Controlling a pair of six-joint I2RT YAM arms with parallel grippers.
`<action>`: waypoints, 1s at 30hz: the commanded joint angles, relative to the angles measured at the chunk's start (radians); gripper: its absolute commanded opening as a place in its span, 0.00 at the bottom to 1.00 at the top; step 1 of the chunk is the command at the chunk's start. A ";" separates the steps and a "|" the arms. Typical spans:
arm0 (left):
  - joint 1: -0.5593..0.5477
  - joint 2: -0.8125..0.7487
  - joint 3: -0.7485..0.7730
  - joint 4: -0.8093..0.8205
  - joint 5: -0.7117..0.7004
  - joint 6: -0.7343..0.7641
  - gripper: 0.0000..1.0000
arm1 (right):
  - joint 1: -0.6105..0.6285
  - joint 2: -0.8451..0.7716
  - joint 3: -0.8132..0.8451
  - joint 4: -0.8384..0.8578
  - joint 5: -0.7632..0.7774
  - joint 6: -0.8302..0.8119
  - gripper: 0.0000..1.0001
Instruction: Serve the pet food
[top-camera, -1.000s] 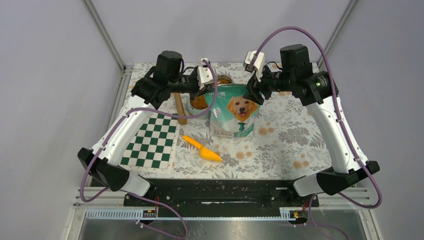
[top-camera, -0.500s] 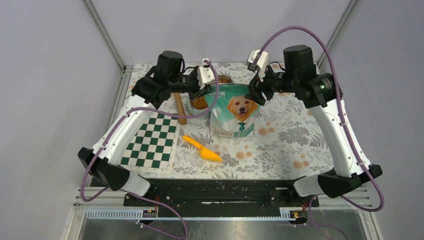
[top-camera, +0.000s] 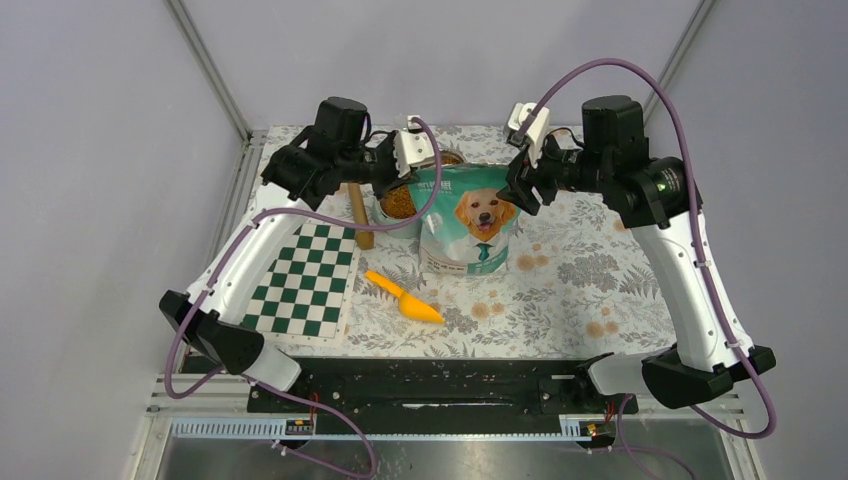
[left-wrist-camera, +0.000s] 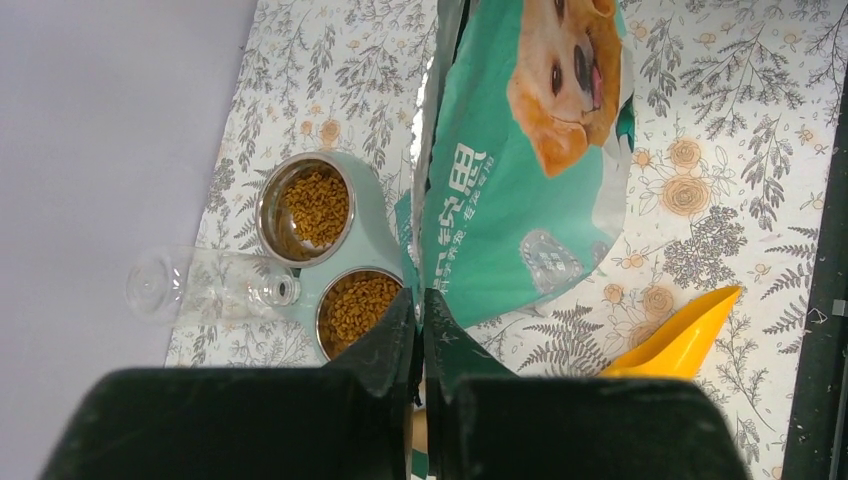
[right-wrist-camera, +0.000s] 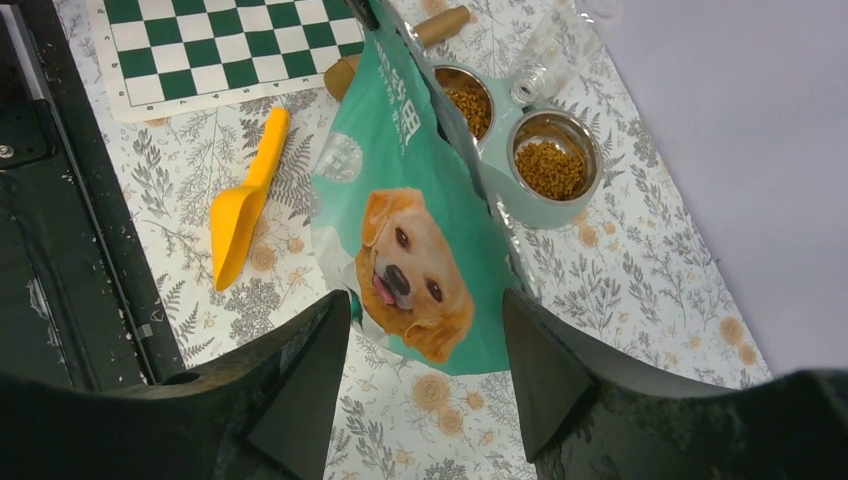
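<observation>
The left wrist view is showing the pet food best: tiny brown pellets are lying as a grainy heap in both round steel bowls of a pale green feeder. A clear, ribbed plastic bottle is standing upside down in the feeder; from overhead the left arm is covering most of this. In that same view the left gripper is holding its dark fingers pressed together right at the edge of the glossy teal bag, though I cannot tell whether any film is caught between them. The right wrist view is looking down on the bag's printed dog, with the right gripper hanging over it, fingers spread wide and touching nothing. It is also showing a green-and-white checkered board and a wooden roller. The smooth orange scoop is lying flat on the floral surface, near the bag's base.
</observation>
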 joint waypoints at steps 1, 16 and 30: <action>-0.001 0.010 0.046 0.050 0.023 -0.019 0.02 | -0.006 -0.028 -0.017 0.001 0.019 0.016 0.65; -0.048 0.060 0.080 0.130 0.074 -0.067 0.04 | -0.011 -0.046 -0.039 0.002 0.040 0.009 0.65; -0.140 0.132 0.099 0.227 0.037 -0.090 0.52 | -0.023 -0.077 -0.078 0.048 0.087 0.027 0.65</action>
